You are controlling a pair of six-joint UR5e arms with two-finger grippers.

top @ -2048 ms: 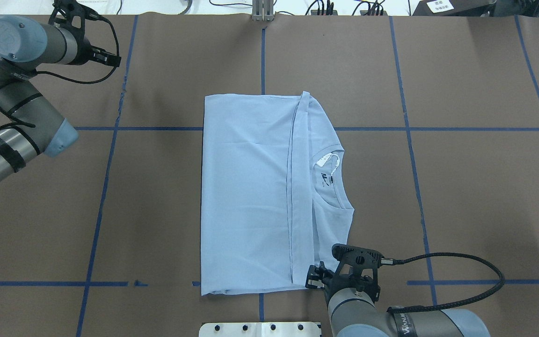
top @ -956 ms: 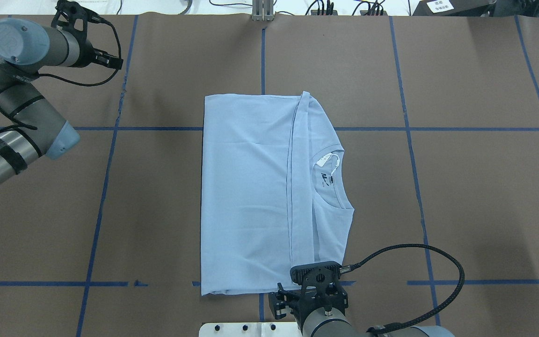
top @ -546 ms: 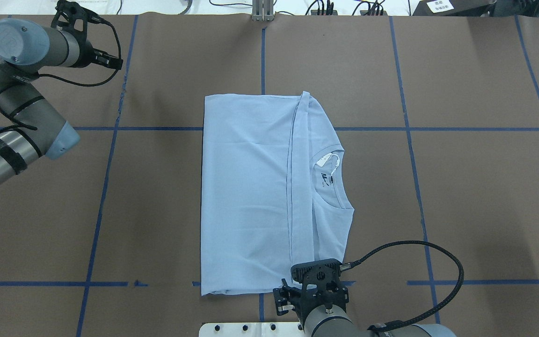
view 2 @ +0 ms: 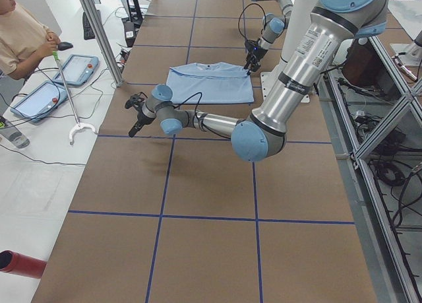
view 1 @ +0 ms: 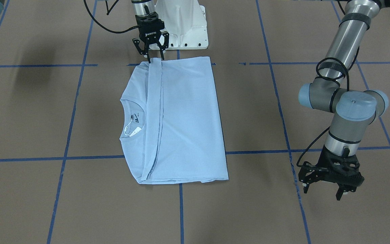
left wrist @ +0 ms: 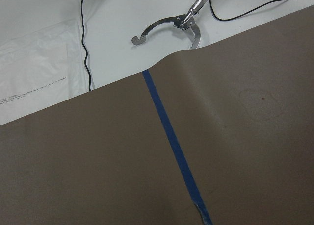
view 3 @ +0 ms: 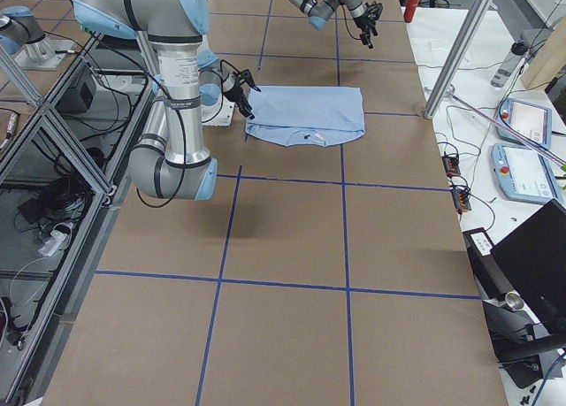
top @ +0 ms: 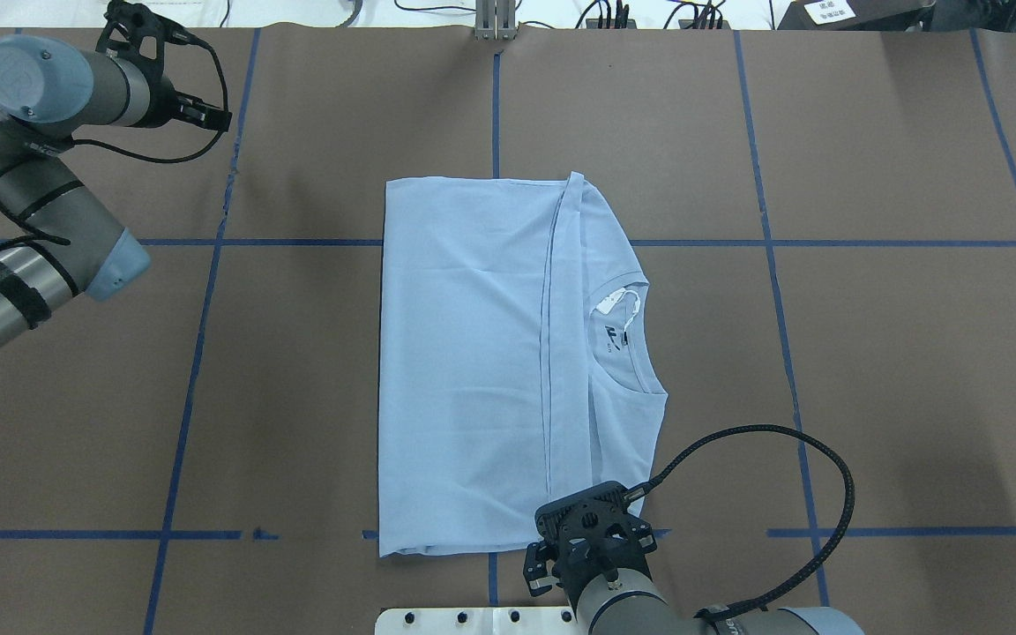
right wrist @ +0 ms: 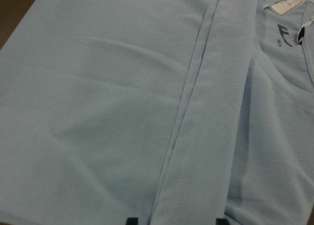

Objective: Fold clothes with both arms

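T-shirt hem band now lies between the spread jaws of the right gripper after its sideways shift; a pinch seems next.

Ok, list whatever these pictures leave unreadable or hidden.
Right claw: whether its tips touch the shirt is too small to tell in the front view; overhead, its own wrist hides them.
Neck tag: print too small overhead; just below the top edge in the right wrist view.
Left claw: out of frame in the left wrist view.
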